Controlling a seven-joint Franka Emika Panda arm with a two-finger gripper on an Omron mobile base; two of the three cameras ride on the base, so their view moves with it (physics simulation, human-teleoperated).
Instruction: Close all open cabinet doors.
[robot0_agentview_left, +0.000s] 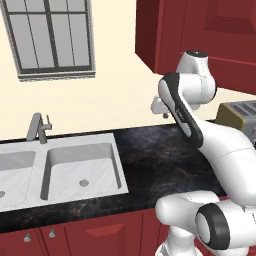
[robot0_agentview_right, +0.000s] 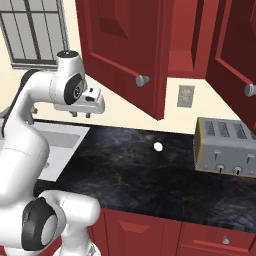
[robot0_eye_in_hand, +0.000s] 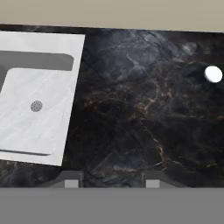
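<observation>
Dark red cabinet doors stand open over the black counter.

Raised-panel wood with a round grey knob (robot0_agentview_right: 142, 79): the left door (robot0_agentview_right: 125, 50) fills the upper middle of the right base view, swung outward; a second door (robot0_agentview_right: 235, 55) hangs open at the upper right edge, above the toaster (robot0_agentview_right: 225, 146). At the frame's left the white arm bends high, its gripper (robot0_agentview_right: 81, 114) pointing down over the counter (robot0_agentview_right: 135, 170), fingers spread open, holding nothing. A small white object (robot0_agentview_right: 158, 146) lies mid-counter; the sink (robot0_eye_in_hand: 35, 109) lies left.

Flat even rendered light, soft faint shadows, no glare, hand view perhaps slightly blurred
</observation>
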